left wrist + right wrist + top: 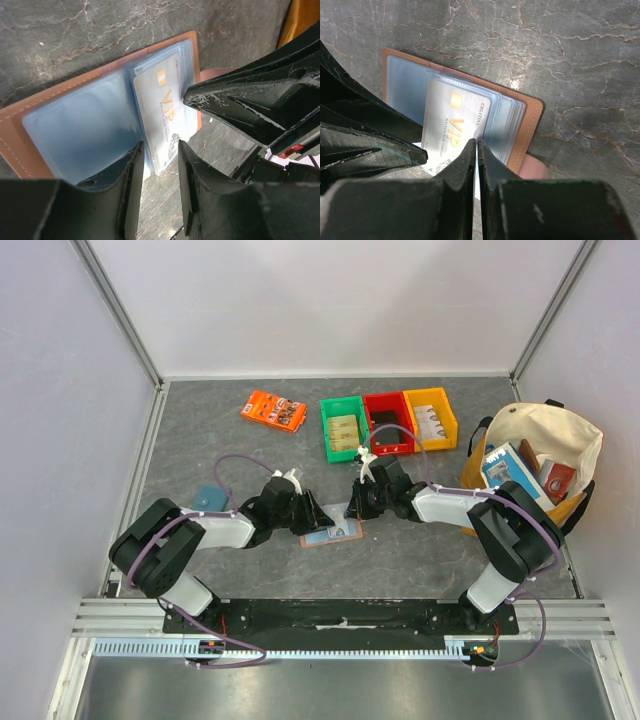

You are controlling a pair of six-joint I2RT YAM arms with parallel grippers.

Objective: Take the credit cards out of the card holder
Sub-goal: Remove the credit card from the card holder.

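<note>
Card holder (332,536): lies open and flat on the grey table (200,445), at the front middle between the two arms. The tan leather faces down and the clear, blue-tinted sleeves face up.
Tab (534,169): sticks out from the holder's edge, beside the right fingers.
Card (454,125): pale, with gold "VIP" lettering. It sits on top of the sleeve stack on one leaf, and its near end pokes out past the holder's edge.
Other leaf: shows only a bare sleeve.
Right gripper (477,144): tilted down over the holder. Its fingers are pinched almost together, with only a thin slit between them, and they clamp the card's long edge.
Left gripper (161,150): low over the opposite side. Its fingers are parted, with the card's protruding end in the gap. I cannot tell whether the pads touch it.
Grippers: close together, tips nearly meeting above the card.
Pouch (210,498): flat and teal, on the table by the left arm, well apart from the holder.
Pack (273,411): orange, at the back of the table, left of the bins.
Bins: green (327,430), red (368,422) and yellow (451,420), side by side at the back.
Bag (560,430): cream cloth, at the right edge, with boxes inside.
</note>
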